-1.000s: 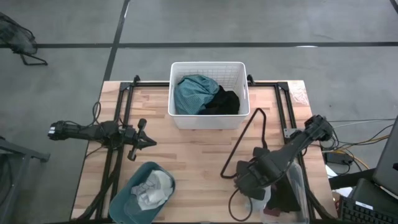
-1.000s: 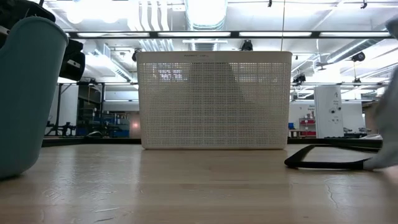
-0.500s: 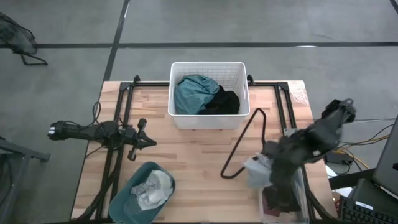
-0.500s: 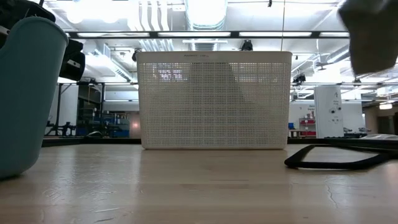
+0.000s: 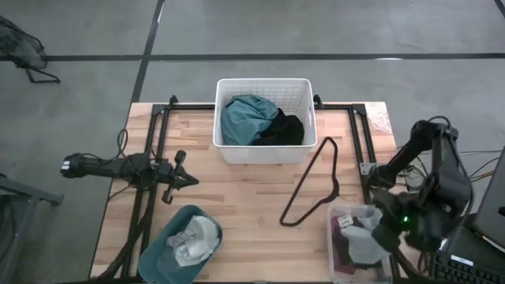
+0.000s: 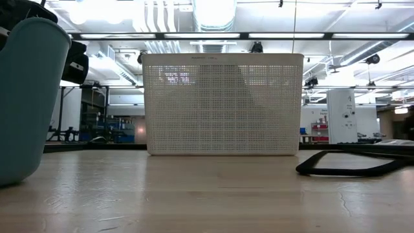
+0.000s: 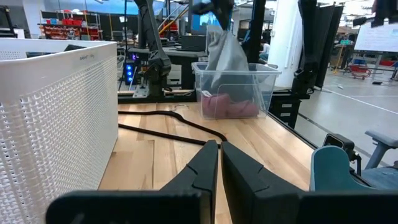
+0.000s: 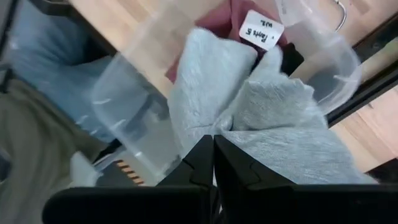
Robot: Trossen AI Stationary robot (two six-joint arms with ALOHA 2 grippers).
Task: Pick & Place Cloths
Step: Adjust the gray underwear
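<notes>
My right gripper (image 5: 380,233) is over the near right corner of the table, shut on a grey cloth (image 5: 364,241) above a clear plastic box (image 5: 338,218). A maroon cloth (image 8: 217,25) with a white label lies in that box. A teal cloth (image 5: 245,118) and a black cloth (image 5: 286,130) lie in the white slatted basket (image 5: 265,84). White and grey cloths (image 5: 193,241) lie in the teal bin (image 5: 162,254). My left gripper (image 5: 188,180) is shut and empty at the table's left, level above the wood. My right gripper pinches a bunched part of the grey cloth (image 8: 217,124) between its two fingers, coming from above and pointing down. The cloth hangs slack below the fingers, clear of the table. In the left wrist view its lower end (image 7: 231,62) reaches the clear box's open top.
A black clothes hanger (image 5: 312,185) lies on the wood between the basket and the clear box. The basket stands at the far middle, the teal bin at the near left. Bare wood lies in the middle of the table (image 5: 237,185).
My right gripper has risen from the table's near right with the grey cloth and swung toward the right edge, over the clear box. The cloth, which touched the table a second ago, now hangs clear of it.
</notes>
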